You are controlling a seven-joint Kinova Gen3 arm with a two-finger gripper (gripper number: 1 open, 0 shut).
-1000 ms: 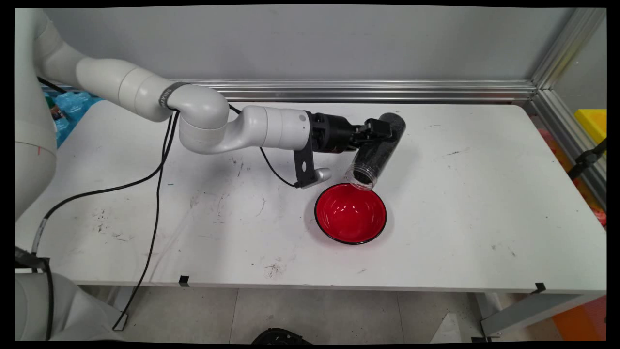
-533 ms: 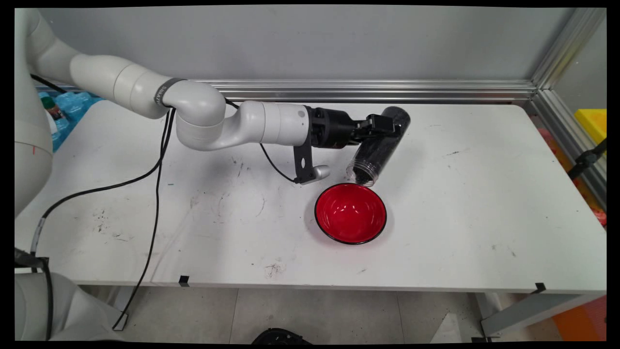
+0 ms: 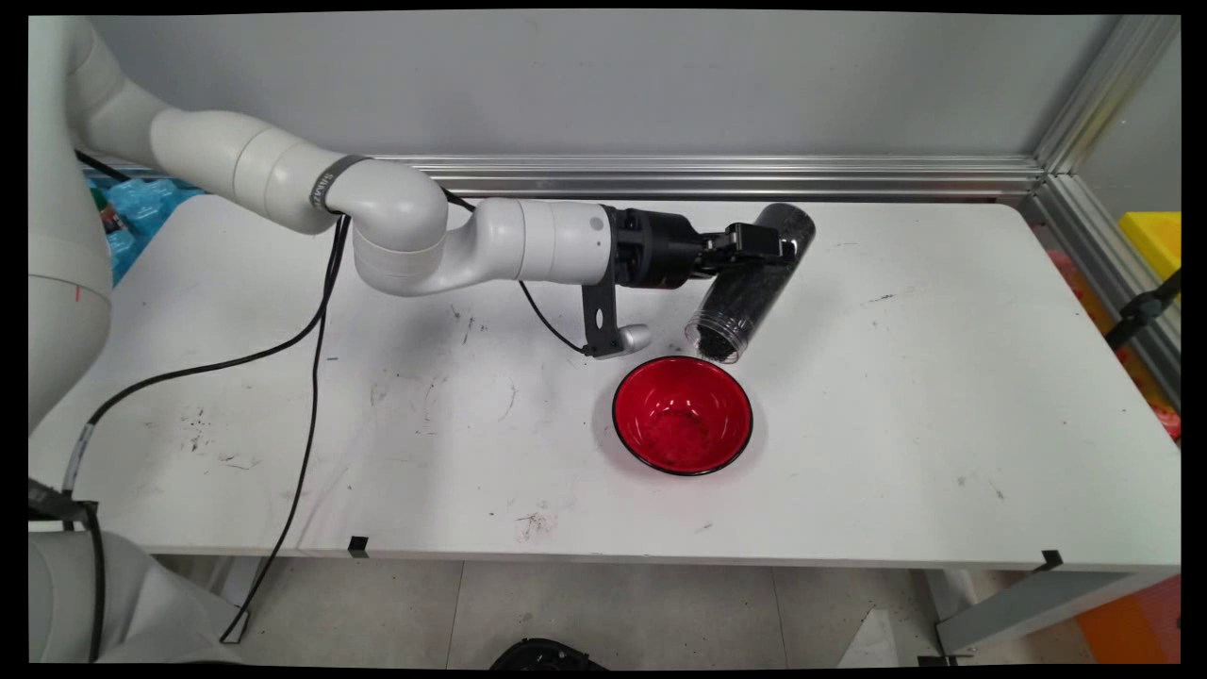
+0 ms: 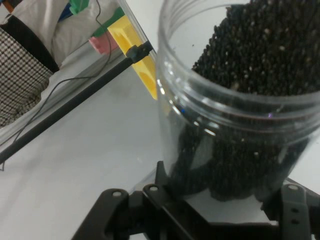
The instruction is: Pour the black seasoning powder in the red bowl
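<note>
My gripper [image 3: 762, 243] is shut on a clear plastic jar [image 3: 752, 282] full of small black grains. The jar is tilted, its open mouth pointing down toward the near side, just above the far rim of a red bowl [image 3: 683, 414] with a black edge. A scatter of dark grains lies in the bottom of the bowl. In the hand view the jar [image 4: 240, 100] fills the right side, its open mouth at the top and the black grains heaped inside, with the gripper's linkage clasping it from below.
The white table [image 3: 943, 396] carries scuff marks. Black cables [image 3: 311, 330] hang from the arm across the table's left side. An aluminium rail [image 3: 717, 174] runs along the back edge. A yellow box [image 3: 1155, 236] sits beyond the right edge.
The gripper and jar have shifted slightly right and farther back. Dark grains now lie in the bowl, which was plain red before.
</note>
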